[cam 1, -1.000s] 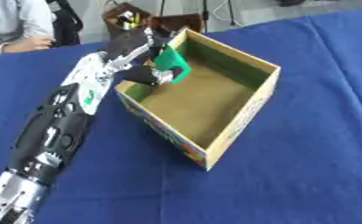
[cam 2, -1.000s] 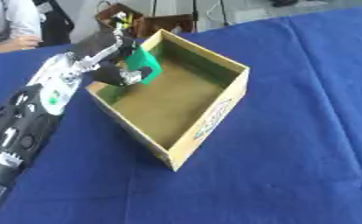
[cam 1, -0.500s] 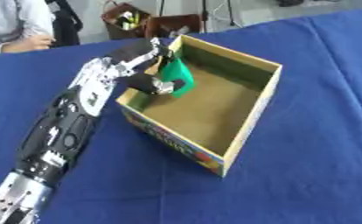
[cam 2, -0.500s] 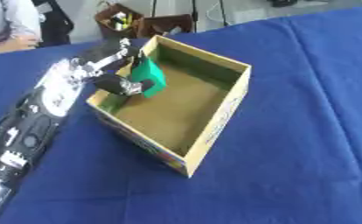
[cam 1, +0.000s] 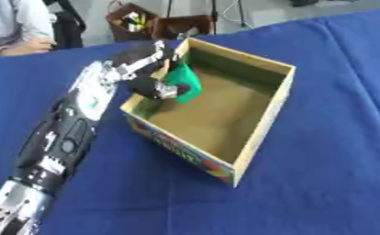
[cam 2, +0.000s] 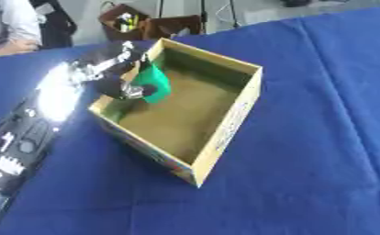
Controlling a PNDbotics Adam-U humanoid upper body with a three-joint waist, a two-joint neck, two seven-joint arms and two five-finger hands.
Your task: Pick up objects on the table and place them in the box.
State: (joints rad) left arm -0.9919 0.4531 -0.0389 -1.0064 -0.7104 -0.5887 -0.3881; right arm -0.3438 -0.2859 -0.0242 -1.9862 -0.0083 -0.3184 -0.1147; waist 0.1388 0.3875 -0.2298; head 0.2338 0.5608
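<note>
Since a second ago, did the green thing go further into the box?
Yes. The left hand has carried the green thing in from the box's far-left rim, lower over its floor.

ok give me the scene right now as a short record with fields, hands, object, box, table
left hand: black and silver left hand reaches over the box's far-left wall, fingers curled on the green object
right hand: not in view
object: green soft-looking object, held inside the box by its left wall; whether it touches the floor is unclear
box: open cardboard box with printed outer sides, brown floor otherwise bare
table: blue cloth-covered table
</note>
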